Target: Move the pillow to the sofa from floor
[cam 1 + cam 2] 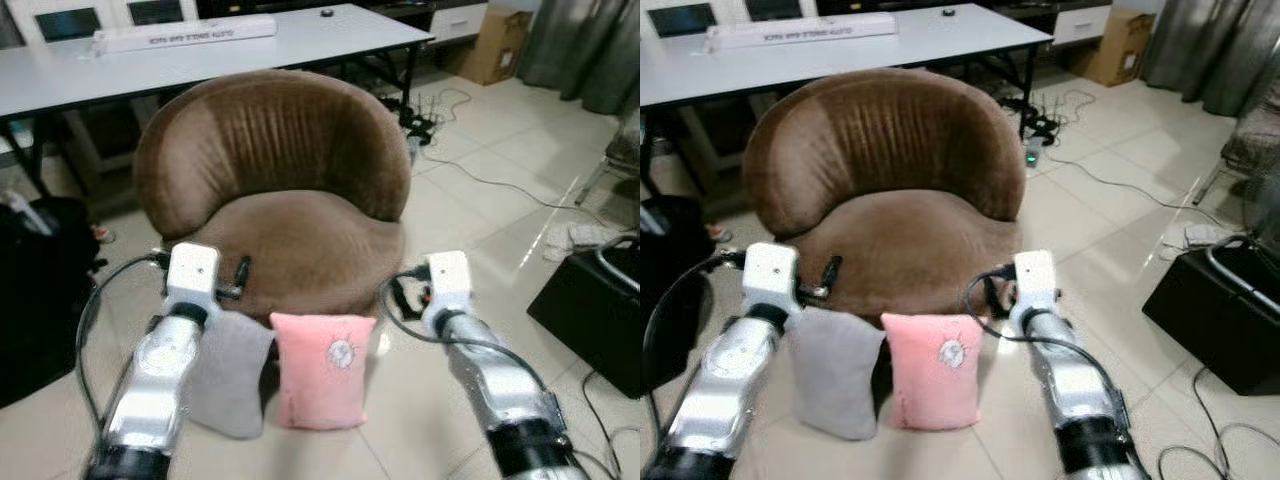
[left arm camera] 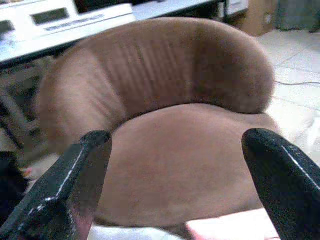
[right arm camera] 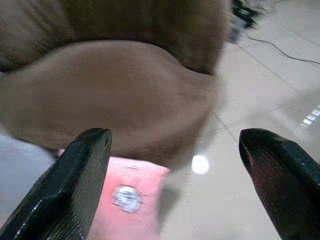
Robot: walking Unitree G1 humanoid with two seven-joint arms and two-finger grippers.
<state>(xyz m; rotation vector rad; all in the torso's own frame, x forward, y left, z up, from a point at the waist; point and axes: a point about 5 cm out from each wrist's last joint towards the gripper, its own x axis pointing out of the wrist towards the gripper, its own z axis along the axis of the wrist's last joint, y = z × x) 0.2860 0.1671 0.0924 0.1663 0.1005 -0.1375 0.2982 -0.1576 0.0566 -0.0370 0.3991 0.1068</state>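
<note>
pink pillow (image 1: 322, 368): lower centre, upright on the floor, leaning on the sofa's front
sofa (image 1: 275, 190): brown, frame centre
grey pillow (image 1: 232, 372): touching the pink one's left
left gripper (image 2: 175, 185): fingers spread, empty
right gripper (image 3: 175, 182): fingers spread, empty

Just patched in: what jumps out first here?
A big brown sofa chair sits dead ahead, its seat bare. Two pillows lean against its front on the floor, pink pillow beside grey pillow. Left gripper and right gripper hover open above them.
</note>
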